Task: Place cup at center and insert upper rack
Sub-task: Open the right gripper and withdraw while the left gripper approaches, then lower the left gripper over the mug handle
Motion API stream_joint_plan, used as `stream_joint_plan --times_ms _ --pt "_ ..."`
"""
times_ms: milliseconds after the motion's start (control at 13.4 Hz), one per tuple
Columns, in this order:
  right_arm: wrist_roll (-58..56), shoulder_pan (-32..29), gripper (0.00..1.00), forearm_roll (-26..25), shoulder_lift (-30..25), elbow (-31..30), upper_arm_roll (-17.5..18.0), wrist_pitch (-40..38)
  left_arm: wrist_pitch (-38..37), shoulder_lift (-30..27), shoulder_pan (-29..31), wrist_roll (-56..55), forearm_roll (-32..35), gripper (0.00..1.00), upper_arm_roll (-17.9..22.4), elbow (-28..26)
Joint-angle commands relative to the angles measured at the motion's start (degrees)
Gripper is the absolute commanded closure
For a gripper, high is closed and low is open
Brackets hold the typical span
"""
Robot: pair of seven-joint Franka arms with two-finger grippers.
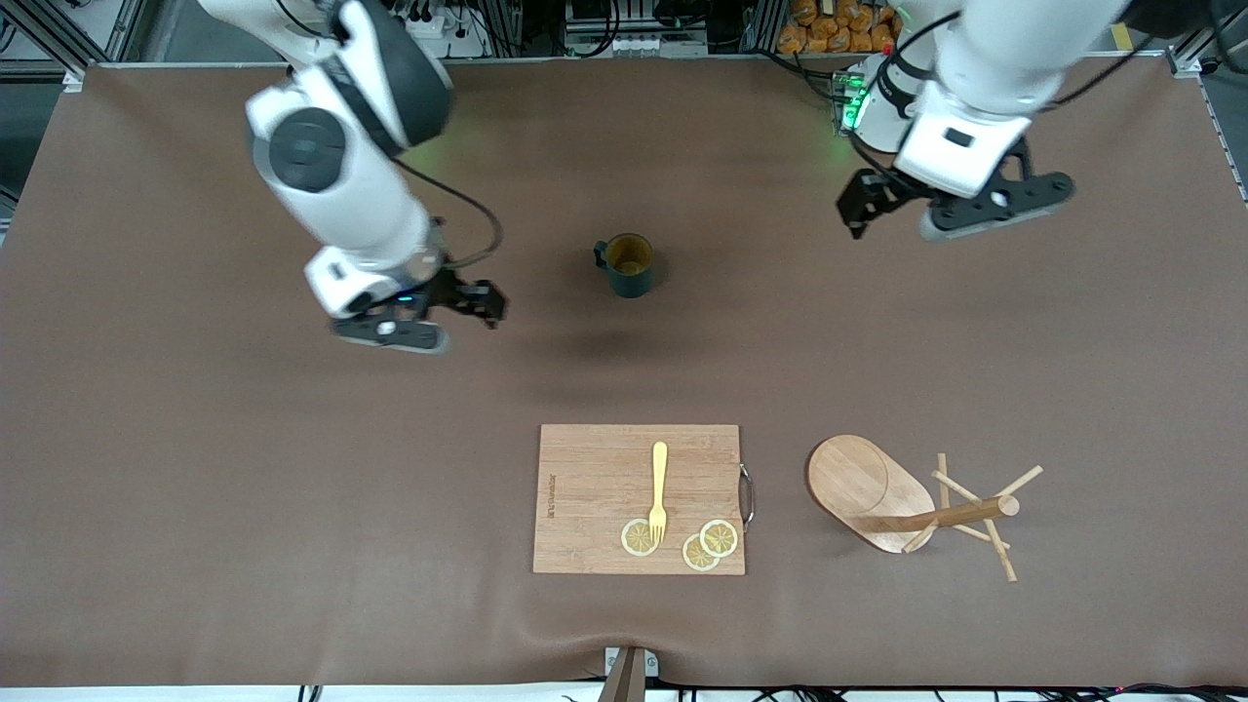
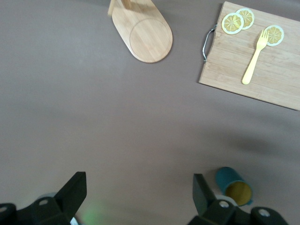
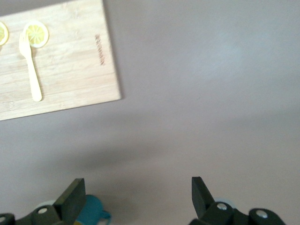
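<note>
The dark teal cup [image 1: 629, 264] stands upright on the brown mat, near the center [image 1: 624, 361] of the table, its tan inside showing. It also shows at the edge of both wrist views: cup [image 2: 234, 187], cup [image 3: 91, 211]. The upper rack [image 1: 873, 492], a light wooden mug tree, stands upright with its post and pegs [image 1: 975, 517] toward the left arm's end; its oval base [image 2: 147, 33] shows in the left wrist view. My right gripper [image 1: 429, 312] hangs open over the mat beside the cup. My left gripper [image 1: 960, 210] hangs open over bare mat, empty.
A rectangular wooden cutting board [image 1: 585, 487] lies nearer the front camera than the cup, beside the rack. On it are a yellow fork [image 1: 659, 490] and lemon slices [image 1: 709, 544]. The board [image 2: 276, 79] and board [image 3: 70, 70] show in both wrist views.
</note>
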Motion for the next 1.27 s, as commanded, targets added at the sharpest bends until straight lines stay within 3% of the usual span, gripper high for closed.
stream_joint_plan --times_ms 0,224,673,1047,1197 --pt "-11.28 -1.05 0.00 3.54 -5.40 -1.84 -5.71 -2.40 1.18 1.88 -0.20 -9.26 0.39 0.00 -4.13 0.95" --pt "-21.76 -0.87 0.00 3.64 -9.09 -1.76 -12.66 -7.31 2.07 5.56 -6.50 -23.83 6.60 0.00 -7.22 2.52" --pt "-40.48 -1.49 0.00 3.73 -14.54 0.17 -24.97 -18.04 1.98 20.41 -24.43 -50.39 20.22 0.00 -6.96 9.20" --pt "-41.21 -4.39 0.00 2.77 -14.73 1.31 -26.83 -19.29 2.07 34.12 -37.53 -67.36 29.28 0.00 -4.33 17.98" --pt "-40.60 -4.74 0.00 2.67 -14.90 1.58 -26.83 -21.73 2.24 38.00 -46.56 -69.93 30.27 0.00 2.93 21.06"
